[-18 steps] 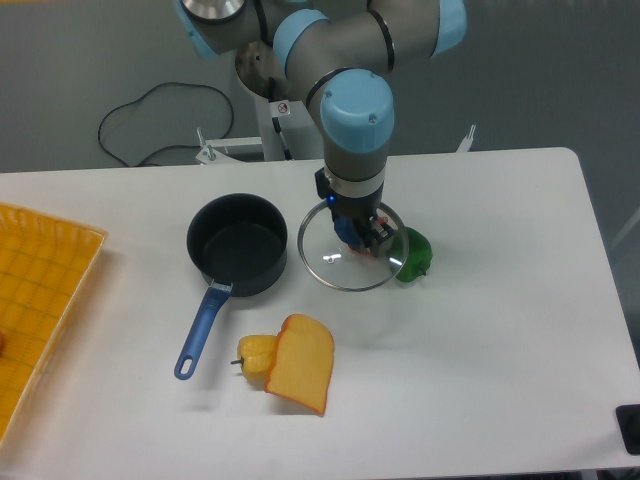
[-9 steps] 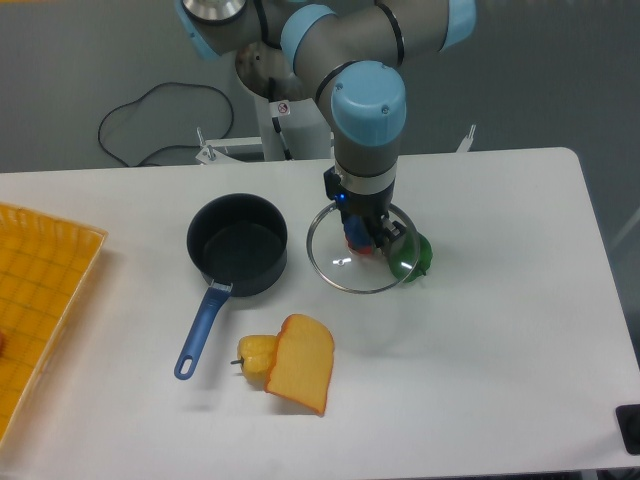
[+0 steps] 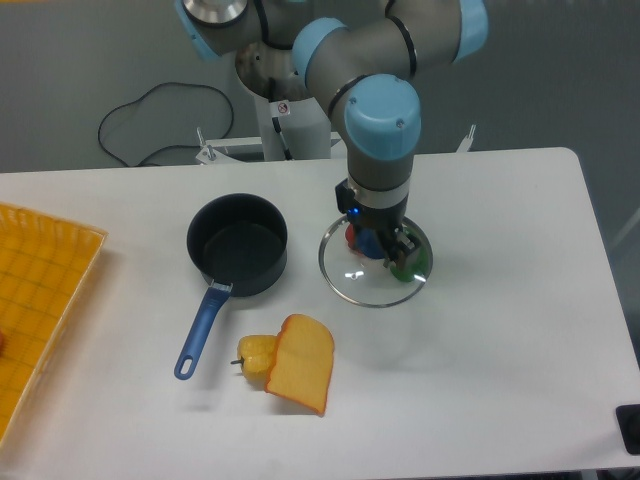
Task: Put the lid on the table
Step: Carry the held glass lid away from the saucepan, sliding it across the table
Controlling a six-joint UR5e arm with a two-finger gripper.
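Gripper (image 3: 378, 243) fingers were closed on the knob of the lid (image 3: 375, 267), held over the white surface (image 3: 500, 300), approx 3 o'clock of the pot (image 3: 237, 243). Green item (image 3: 418, 262) sat under lid's 3 o'clock edge. Cheese wedge (image 3: 300, 363) and yellow pepper (image 3: 255, 353) lay at 7 o'clock; yellow tray (image 3: 40, 290) far at 9.

dark pot (image 3: 237, 243) with blue handle (image 3: 201, 328) pointing near-left, open and upright, centre-left | yellow pepper (image 3: 256, 354) touching orange bread-slice shape (image 3: 302, 363), near of the pot | green object (image 3: 412, 262) right of the pot, partly hidden | yellow grid tray (image 3: 40, 300) at left edge | black cable (image 3: 150, 120) far left
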